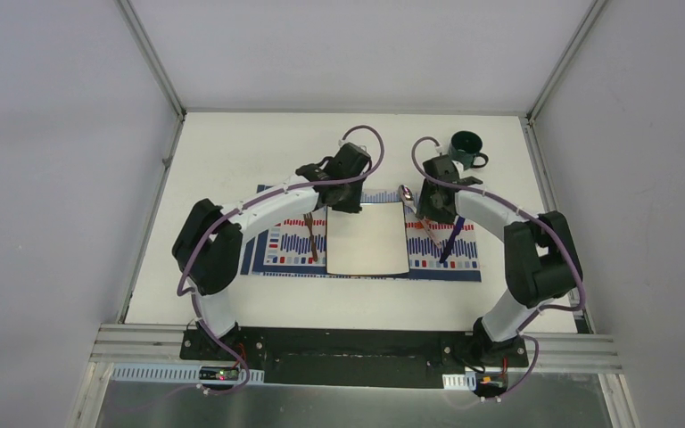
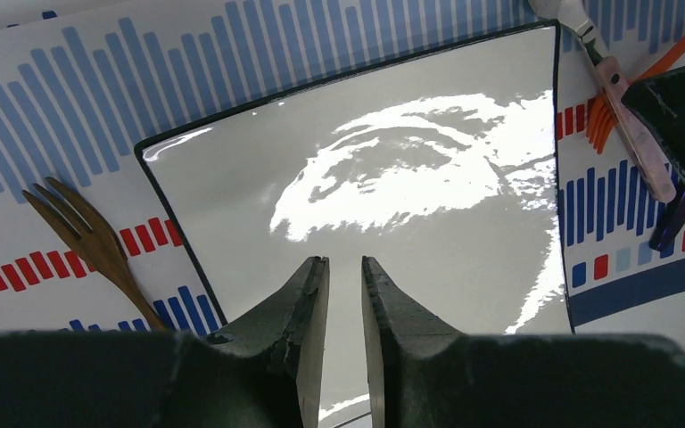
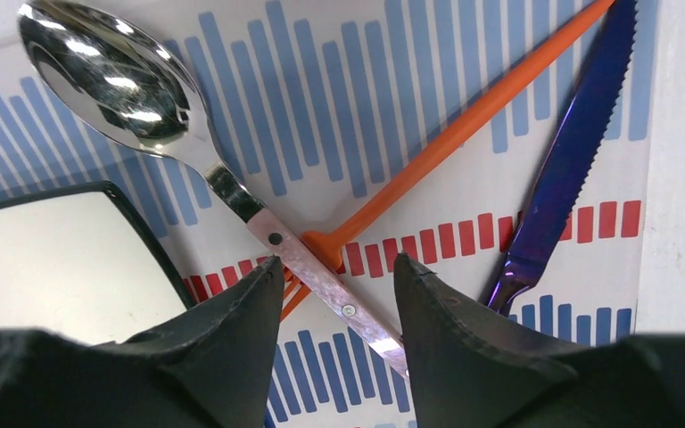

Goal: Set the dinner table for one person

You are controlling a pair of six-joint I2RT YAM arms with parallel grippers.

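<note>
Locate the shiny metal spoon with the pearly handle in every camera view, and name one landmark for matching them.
Top external: shiny metal spoon with pearly handle by the far right corner of the square white dark-rimmed plate.
Left wrist: spoon in the top right corner, slanting down-right.
Right wrist: spoon from upper left down to bottom centre.
Shared landmark: that plate, at the spoon's left in each.

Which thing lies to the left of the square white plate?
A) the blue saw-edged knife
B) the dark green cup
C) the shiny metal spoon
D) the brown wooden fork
D: the brown wooden fork lies left of the square white plate; the shiny metal spoon, blue saw-edged knife and dark green cup are on its right.
</note>
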